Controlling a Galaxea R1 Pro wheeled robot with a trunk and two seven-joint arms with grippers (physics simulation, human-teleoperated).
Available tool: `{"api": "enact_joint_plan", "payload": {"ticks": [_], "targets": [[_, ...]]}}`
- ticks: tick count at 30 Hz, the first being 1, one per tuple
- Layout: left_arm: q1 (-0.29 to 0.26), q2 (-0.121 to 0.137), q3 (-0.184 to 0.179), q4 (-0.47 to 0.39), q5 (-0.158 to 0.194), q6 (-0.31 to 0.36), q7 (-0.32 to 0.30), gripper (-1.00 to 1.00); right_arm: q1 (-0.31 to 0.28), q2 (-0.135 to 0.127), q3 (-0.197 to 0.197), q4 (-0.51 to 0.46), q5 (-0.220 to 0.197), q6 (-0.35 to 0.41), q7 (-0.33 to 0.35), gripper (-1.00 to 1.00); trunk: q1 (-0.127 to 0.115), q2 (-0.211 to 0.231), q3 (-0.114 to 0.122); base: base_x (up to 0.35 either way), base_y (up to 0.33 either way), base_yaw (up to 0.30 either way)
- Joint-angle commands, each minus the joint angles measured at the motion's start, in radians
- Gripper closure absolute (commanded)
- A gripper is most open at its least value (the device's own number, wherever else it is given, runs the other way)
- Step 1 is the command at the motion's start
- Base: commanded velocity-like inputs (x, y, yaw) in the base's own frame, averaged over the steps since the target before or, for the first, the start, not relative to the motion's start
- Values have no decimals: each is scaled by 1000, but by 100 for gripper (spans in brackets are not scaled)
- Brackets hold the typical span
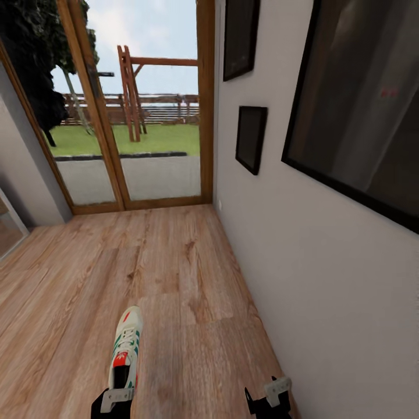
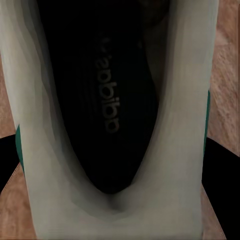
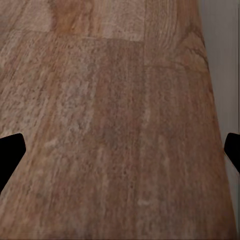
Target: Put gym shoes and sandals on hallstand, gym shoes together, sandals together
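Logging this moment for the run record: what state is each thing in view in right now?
White lace-up gym shoe with green stripes: held at its heel, toe pointing ahead toward the door, opening up.
Left gripper: shut on the shoe's heel.
Right gripper: open, nothing between the fingers, over the light-brown wood plank floor.
Wood-framed glass door: closed.
Dark framed pictures: hanging on the white wall.

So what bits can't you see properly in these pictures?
- Gym shoe: its heel end is hidden by the left gripper in the head view.
- Both arms: cut off by the head view's bottom edge.
- Right gripper: partly cut off there; the right wrist view shows dark fingertips.
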Motion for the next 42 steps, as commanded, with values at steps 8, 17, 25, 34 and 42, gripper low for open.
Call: {"api": "enact_joint_plan", "payload": {"ticks": [8,17,25,34,42], "targets": [[0,0,-7,1,11,-3,-4,100,0,-10,6,1,-3,-1,-3,-100,-4,2,43,0,0,0],[0,0,-7,1,11,-3,-4,100,0,-9,5,-2,-6,-1,-6,-100,-8,4,81,0,0,0],[0,0,-7,1,11,-3,-4,100,0,-9,2,-3,-11,-1,-6,-100,-11,6,113,0,0,18],[0,0,-7,3,11,-3,-4,100,0,-10,3,-2,-9,-1,-4,-100,-15,8,145,0,0,220],[-1,2,-6,3,11,-3,-4,100,0,-10,4,-1,-8,0,-3,-100,-22,15,171,0,0,266]]}}
